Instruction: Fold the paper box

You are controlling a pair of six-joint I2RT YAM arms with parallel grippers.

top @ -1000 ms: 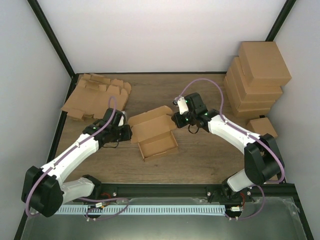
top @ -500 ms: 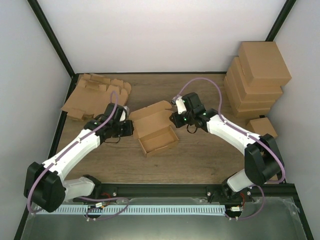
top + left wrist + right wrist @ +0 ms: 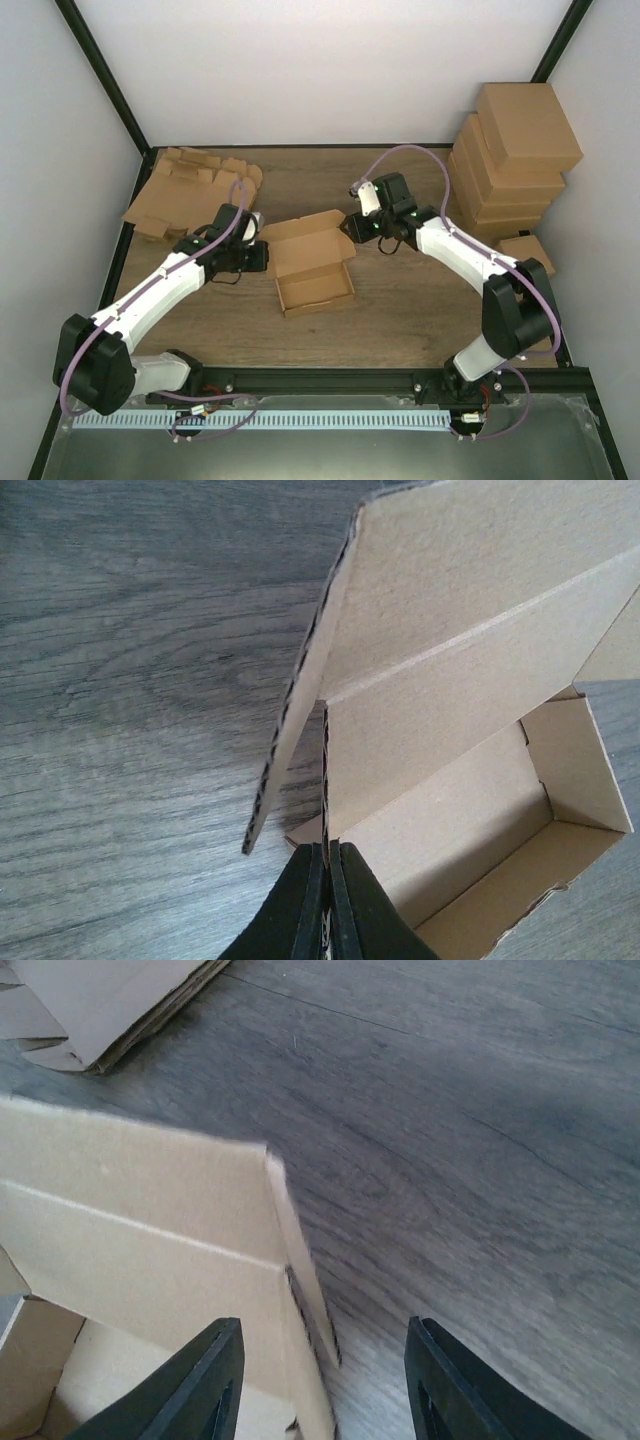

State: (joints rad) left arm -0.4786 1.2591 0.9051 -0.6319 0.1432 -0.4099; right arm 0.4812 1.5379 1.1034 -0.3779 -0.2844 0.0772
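A brown cardboard box (image 3: 312, 265) stands open mid-table, its lid raised at the back. My left gripper (image 3: 262, 258) is shut on the lid's left side flap (image 3: 326, 780), pinching the cardboard edge between its fingers (image 3: 310, 900). My right gripper (image 3: 350, 228) is open at the lid's right end. In the right wrist view its fingers (image 3: 210, 1380) straddle the lid's side flap (image 3: 300, 1260), which hangs loose between them without touching either. The box interior (image 3: 480, 820) is empty.
A pile of flat box blanks (image 3: 190, 190) lies at the back left, and its corner shows in the right wrist view (image 3: 100, 1010). A stack of folded boxes (image 3: 515, 160) stands at the back right, with one small box (image 3: 525, 250) beside it.
The box has stayed in about the same place. My right gripper has risen toward the lid's right corner and now straddles its side flap.
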